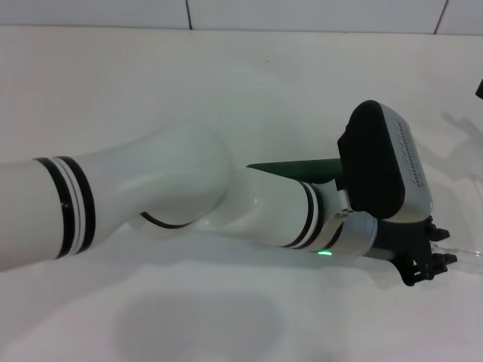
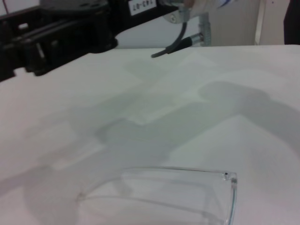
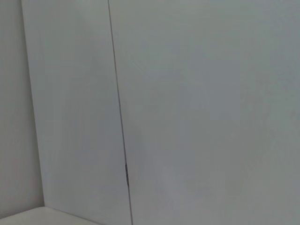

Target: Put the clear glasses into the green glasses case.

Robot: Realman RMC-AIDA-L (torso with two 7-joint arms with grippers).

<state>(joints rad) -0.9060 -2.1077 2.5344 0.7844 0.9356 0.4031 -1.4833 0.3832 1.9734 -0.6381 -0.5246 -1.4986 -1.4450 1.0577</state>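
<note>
The clear glasses (image 2: 164,194) lie on the white table close under my left wrist, one lens and a folded arm showing. In the head view only a transparent edge of the clear glasses (image 1: 462,253) shows, just right of my left gripper (image 1: 432,264). That gripper hangs low over the table at the right, touching or nearly touching the glasses. My left forearm hides most of the green glasses case (image 1: 296,170); only a dark green wedge shows behind the arm. A black mechanism (image 2: 47,37) with a cable, apparently my right arm's end, hangs farther off above the table.
My left arm (image 1: 189,188) crosses the whole table from left to right and blocks the middle. A white tiled wall (image 1: 302,13) runs along the back. The right wrist view holds only white wall panels (image 3: 197,103).
</note>
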